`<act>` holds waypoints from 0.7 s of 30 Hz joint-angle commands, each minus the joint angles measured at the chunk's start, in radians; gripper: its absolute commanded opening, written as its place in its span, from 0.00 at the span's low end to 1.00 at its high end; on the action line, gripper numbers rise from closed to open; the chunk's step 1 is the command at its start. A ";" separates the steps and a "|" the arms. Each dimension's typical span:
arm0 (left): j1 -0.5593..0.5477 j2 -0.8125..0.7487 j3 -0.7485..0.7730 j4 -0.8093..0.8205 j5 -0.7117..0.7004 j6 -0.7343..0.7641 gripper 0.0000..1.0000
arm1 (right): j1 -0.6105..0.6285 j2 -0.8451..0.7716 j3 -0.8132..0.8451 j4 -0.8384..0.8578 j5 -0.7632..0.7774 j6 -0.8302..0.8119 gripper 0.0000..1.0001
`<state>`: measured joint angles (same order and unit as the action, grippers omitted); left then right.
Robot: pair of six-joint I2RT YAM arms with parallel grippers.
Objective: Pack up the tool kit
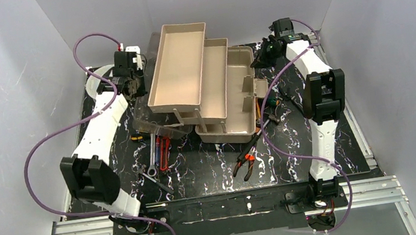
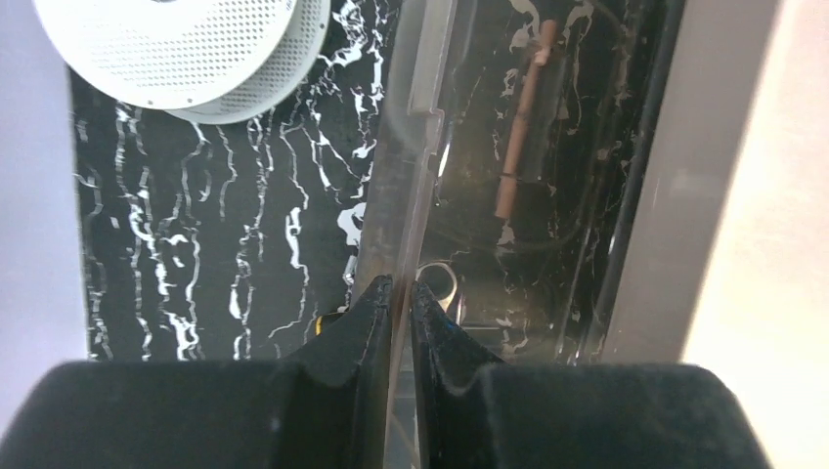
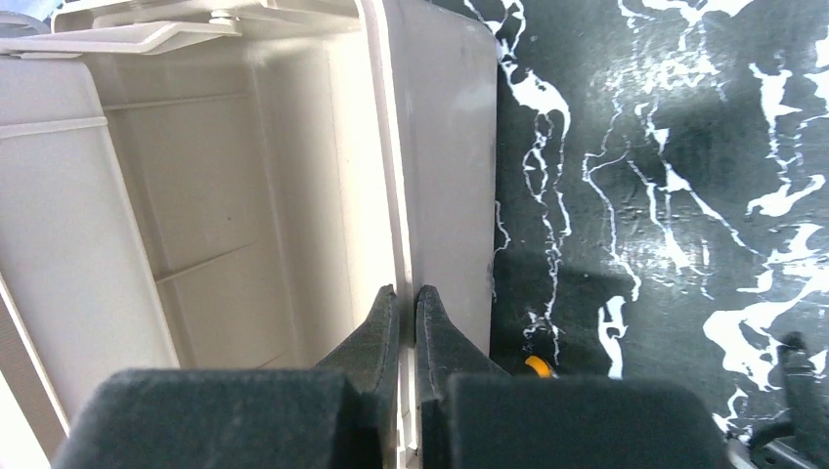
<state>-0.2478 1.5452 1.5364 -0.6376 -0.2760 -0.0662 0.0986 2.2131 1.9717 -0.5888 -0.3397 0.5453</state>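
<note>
- While both arms stretch toward the far edge of the tabletop (image 1: 213,174), the left gripper (image 2: 401,293) pinches narrow on the translucent brown lid (image 2: 577,244).
- We see the right gripper (image 3: 406,298) nipped tight on the tan toolbox (image 3: 440,147) wall.
- Toolbox sits mid-tabletop toward the far edge, trays (image 1: 177,67) fanned out.
- Lid blurs what's beneath; white perforated disc (image 2: 166,49) cut off.
- Loose orange pliers (image 1: 245,164) toward the near edge; smooth plastic, black marbled top.

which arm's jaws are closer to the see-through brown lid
Left. The left arm has its jaws shut on the lid at its edge; the right arm is across the toolbox, jaws shut on its opposite wall.
</note>
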 commanded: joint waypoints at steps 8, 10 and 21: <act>0.081 0.185 0.157 0.019 0.211 -0.094 0.00 | -0.047 0.011 0.073 0.071 -0.010 0.049 0.01; 0.091 0.211 0.159 0.054 0.218 -0.096 0.00 | -0.051 0.012 0.065 0.081 -0.011 0.055 0.01; 0.180 0.345 0.126 0.134 0.397 -0.193 0.00 | -0.066 -0.040 -0.039 0.182 -0.059 0.076 0.01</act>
<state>-0.0868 1.8957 1.6794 -0.5602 0.0158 -0.1825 0.0414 2.2242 1.9694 -0.5385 -0.3431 0.5613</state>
